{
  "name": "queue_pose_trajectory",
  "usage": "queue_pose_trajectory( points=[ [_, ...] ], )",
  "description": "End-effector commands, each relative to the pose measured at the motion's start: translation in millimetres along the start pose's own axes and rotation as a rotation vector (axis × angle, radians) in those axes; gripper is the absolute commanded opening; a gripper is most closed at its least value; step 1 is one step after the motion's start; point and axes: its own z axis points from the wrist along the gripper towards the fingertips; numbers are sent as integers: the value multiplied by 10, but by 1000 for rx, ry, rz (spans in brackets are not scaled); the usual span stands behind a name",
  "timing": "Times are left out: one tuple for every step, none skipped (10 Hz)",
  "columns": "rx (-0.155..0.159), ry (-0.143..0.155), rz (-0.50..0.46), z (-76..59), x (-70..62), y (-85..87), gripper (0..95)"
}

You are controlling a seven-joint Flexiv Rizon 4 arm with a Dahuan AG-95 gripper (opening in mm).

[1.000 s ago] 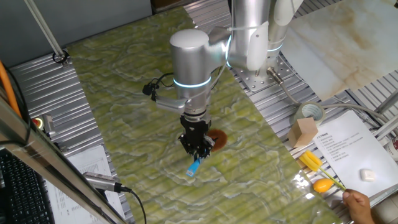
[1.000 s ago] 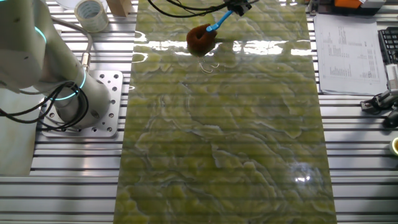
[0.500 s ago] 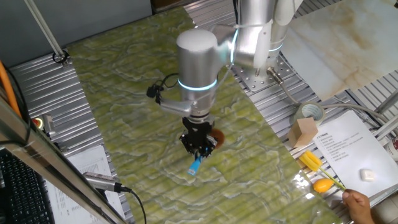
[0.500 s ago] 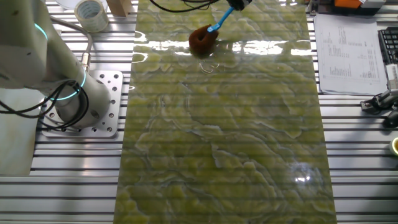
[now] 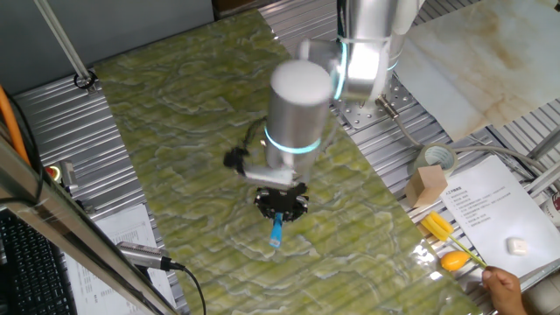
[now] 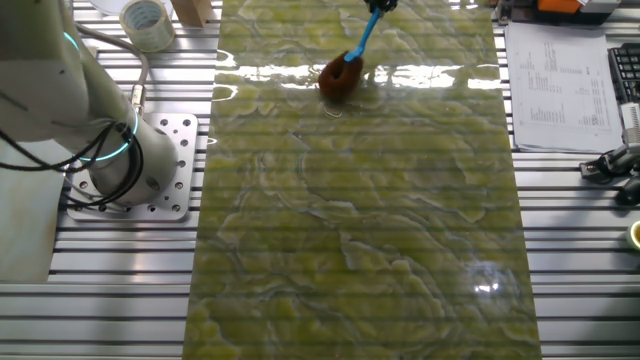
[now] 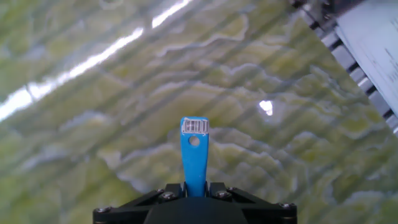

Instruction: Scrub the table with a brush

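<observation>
From one fixed view my gripper [image 5: 281, 206] clamps the brush [image 5: 277, 230] mid-table [image 5: 175, 131], handle jutting outward; the other fixed view shows bristles resting on the table near the far edge; the hand view shows the handle's long axis running straight ahead.

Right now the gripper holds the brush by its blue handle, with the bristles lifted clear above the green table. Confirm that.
No. The gripper does hold the brush by its blue handle, but the bristles are not lifted clear: the other fixed view shows the reddish-brown tuft resting on the green table.
</observation>
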Motion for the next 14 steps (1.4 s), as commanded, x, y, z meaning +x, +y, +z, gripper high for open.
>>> queue_pose_trajectory(
  points=[
    [57, 94, -152, -50, 111, -61, 0],
    [48, 100, -155, -61, 154, -81, 0],
    [43, 100, -153, -67, 176, -92, 0],
    [40, 97, -148, -71, 187, -97, 0],
    [36, 97, -144, -72, 201, -104, 0],
    [16, 90, -135, -50, 222, -112, 0],
    [-11, 88, -119, -25, 233, -114, 0],
    [-43, 80, -84, 4, 237, -114, 0],
    [-59, 75, -64, 23, 237, -116, 0],
    [-69, 75, -56, 25, 235, -120, 0],
    [-81, 83, -42, 26, 234, -121, 0],
    [-87, 91, -26, 32, 235, -121, 0],
    [-90, 93, -16, 38, 236, -120, 0],
    [-91, 95, -10, 38, 237, -120, 0]
  ],
)
